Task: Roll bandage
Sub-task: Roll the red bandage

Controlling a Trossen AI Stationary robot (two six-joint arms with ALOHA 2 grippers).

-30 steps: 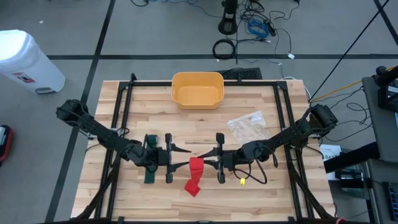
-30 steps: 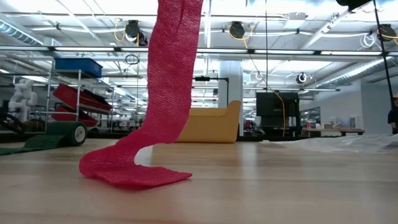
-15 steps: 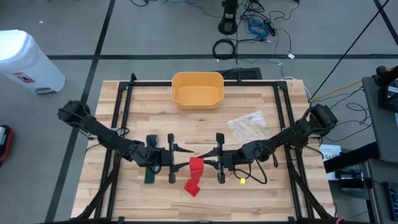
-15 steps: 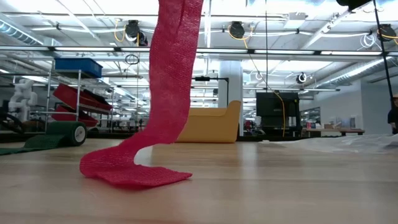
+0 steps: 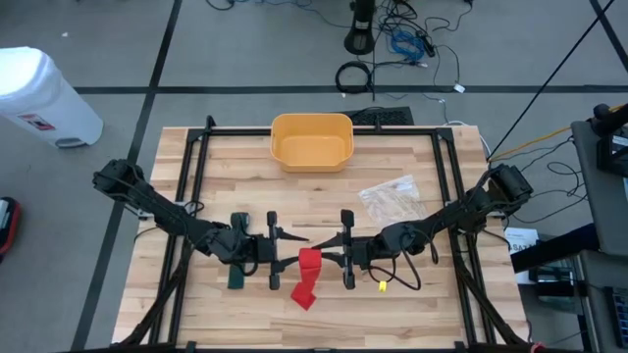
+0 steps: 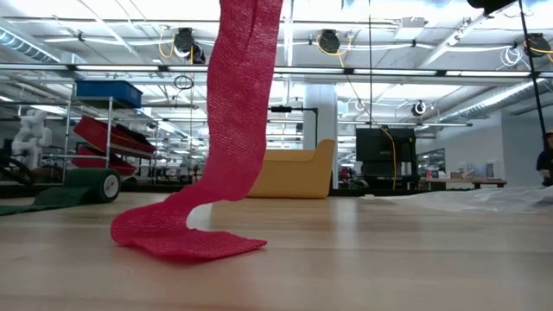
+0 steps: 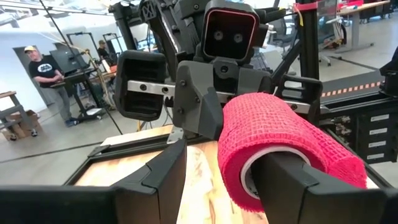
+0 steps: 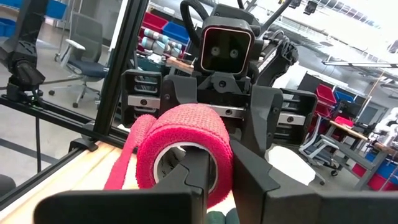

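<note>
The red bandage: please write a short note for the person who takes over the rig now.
Right gripper: shut, one finger inside the core of the red bandage roll, holding it above the table.
Left gripper: open, one finger inside the roll's core from the other side.
Loose tail hangs from the roll; its end lies folded on the table.
Done: part of the bandage is wound.
Left: wind in the hanging tail. The yellow bin stands at the far edge.

One red bandage roll (image 5: 309,261), one green bandage (image 5: 235,278), one yellow tub (image 5: 312,141), one plastic bag (image 5: 392,199), two grippers.
</note>
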